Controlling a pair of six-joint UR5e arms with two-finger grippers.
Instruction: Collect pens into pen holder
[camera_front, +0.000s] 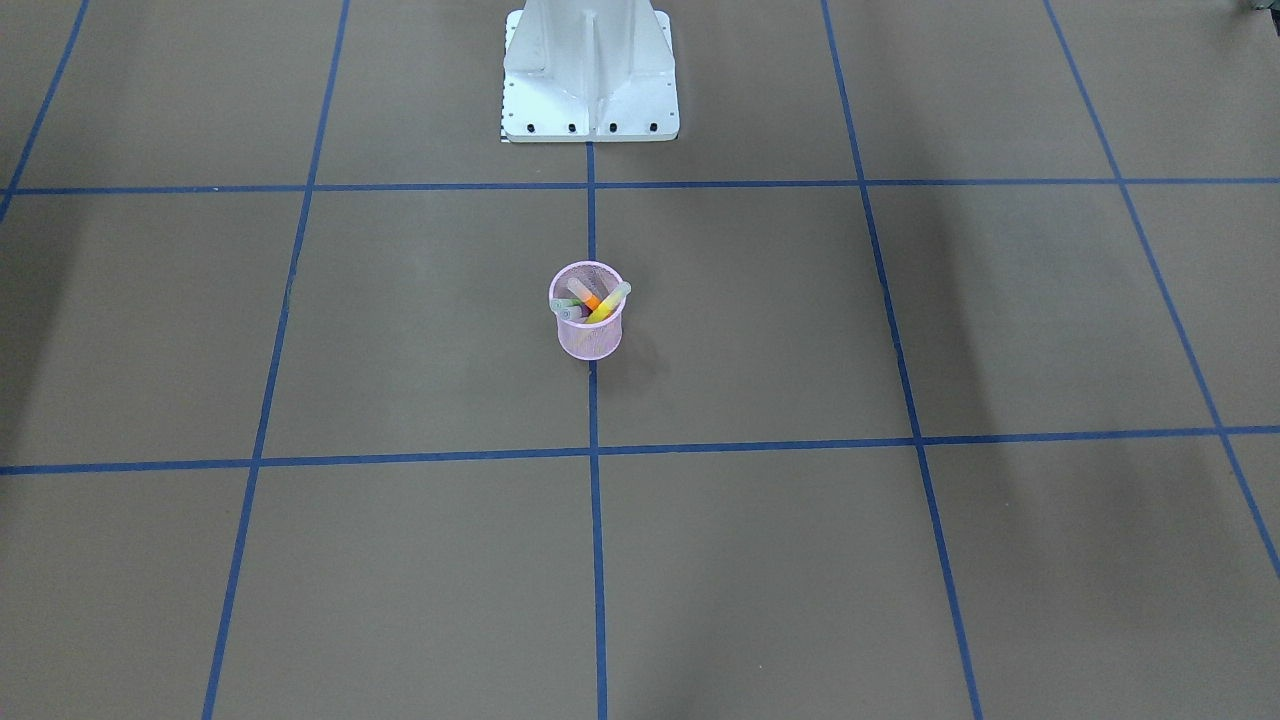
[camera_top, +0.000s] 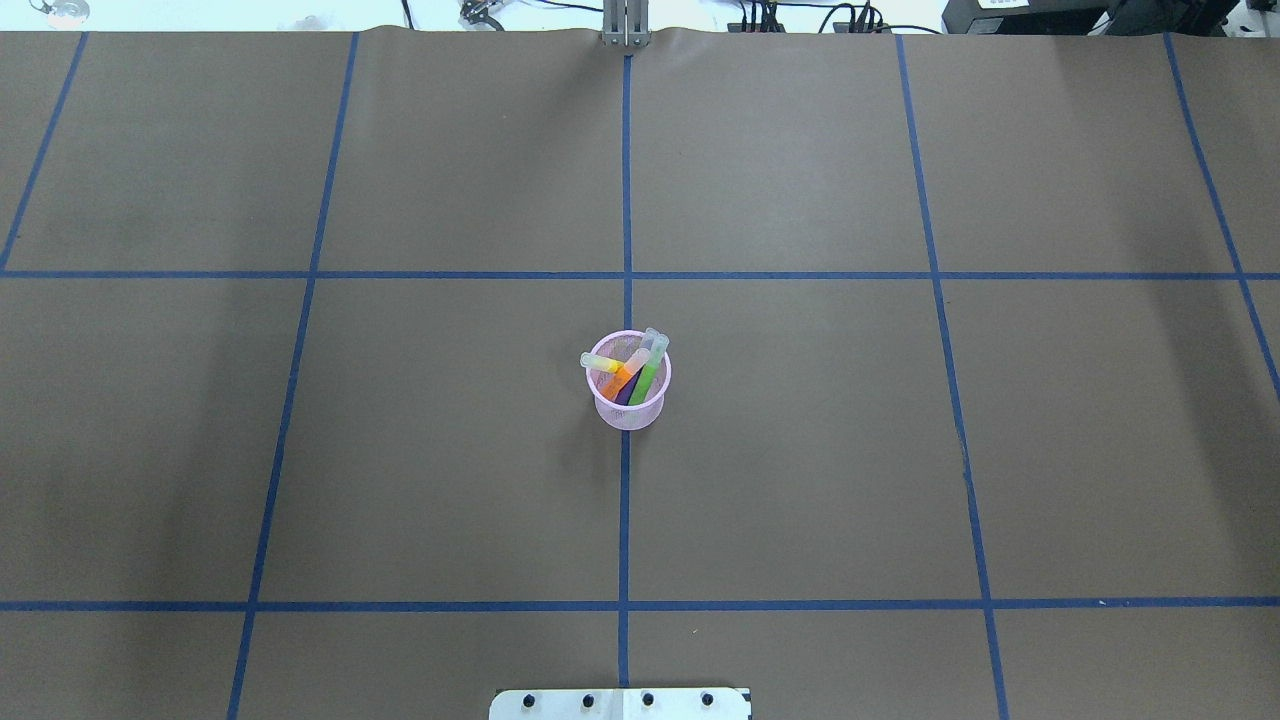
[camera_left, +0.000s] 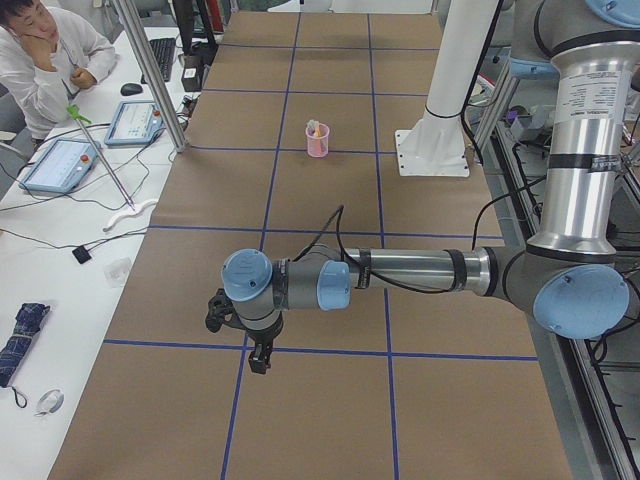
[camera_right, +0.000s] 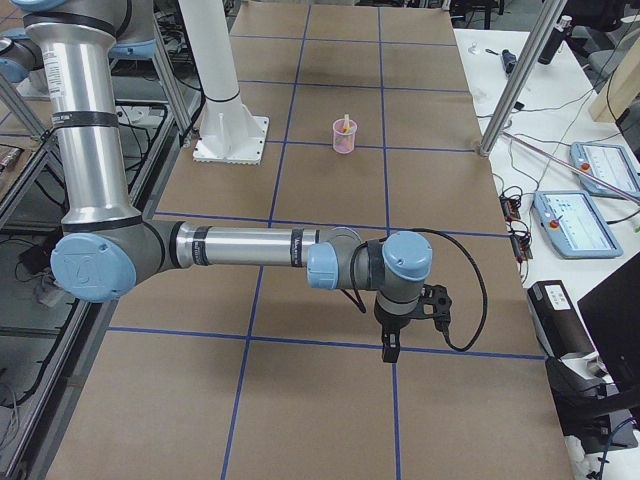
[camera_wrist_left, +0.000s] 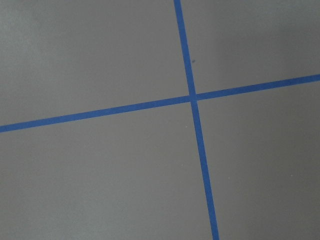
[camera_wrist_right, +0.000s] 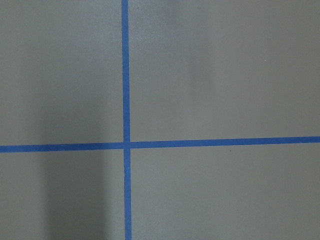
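Pen holder (camera_top: 630, 402) stands upright mid-table, right on the centre line of the blue tape grid (camera_top: 624, 510). All four pens are inside it, leaning with their pale caps above the rim: yellow pen (camera_top: 603, 364) tilted to the robot's left, orange pen (camera_top: 623, 377), purple pen (camera_top: 627, 393), and green pen (camera_top: 647, 380) towards the far-right rim. The brown paper-covered table (camera_top: 820, 450) is around it, the white robot pedestal (camera_front: 590, 75) just behind. Left gripper (camera_left: 258, 360) hangs well above a tape crossing near the table's left end and right gripper (camera_right: 389, 350) likewise near the right end, both well apart from the cup. Nothing visibly held; can't tell the finger opening on either from the side views. An operator (camera_left: 45, 55) sits at the side bench.
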